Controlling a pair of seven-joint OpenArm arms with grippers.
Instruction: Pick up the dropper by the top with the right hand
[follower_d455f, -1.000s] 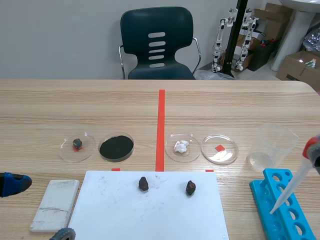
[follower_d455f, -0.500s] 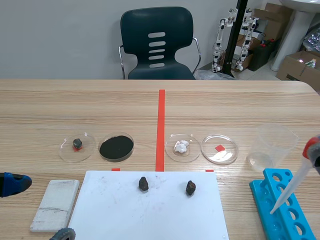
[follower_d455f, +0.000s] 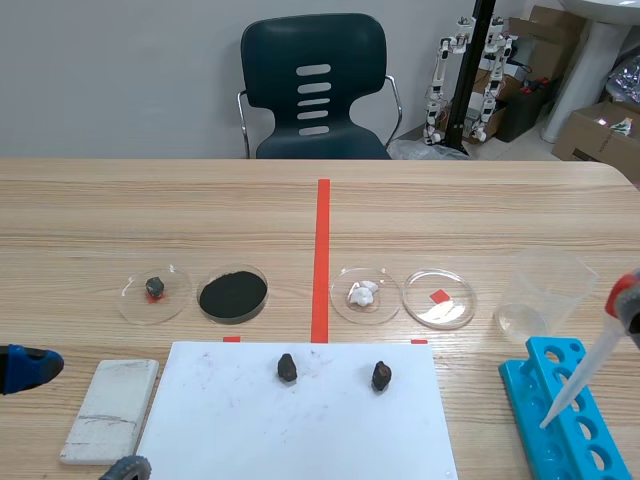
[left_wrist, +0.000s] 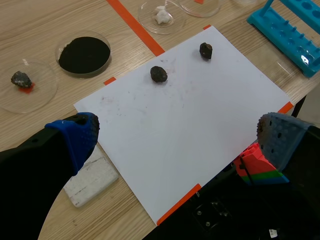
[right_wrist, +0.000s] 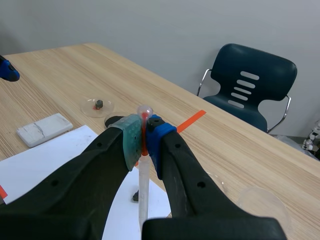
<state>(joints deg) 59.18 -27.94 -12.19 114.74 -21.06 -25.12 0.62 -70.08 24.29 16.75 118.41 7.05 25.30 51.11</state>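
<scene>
Right wrist view: right claw (right_wrist: 144, 142) pinching the dropper (right_wrist: 143, 195) by its red bulb, a pad clamped on either side, clear tube hanging straight down below the fingers.
Scene view: dropper slanting in from the right, tip down at the blue rack (follower_d455f: 522, 385); whether it sits inside a hole, cannot tell.
Left wrist view: left claw (left_wrist: 177, 135) spread wide, nothing in it, hovering over the near edge of the white sheet (left_wrist: 210, 100).
Sheet: two dark stones (left_wrist: 159, 74) on it, well apart.
Block: white block (follower_d455f: 110, 410) just beside the sheet, on the left arm's side.
Beaker: clear beaker (follower_d455f: 545, 290) just beyond the rack.
</scene>
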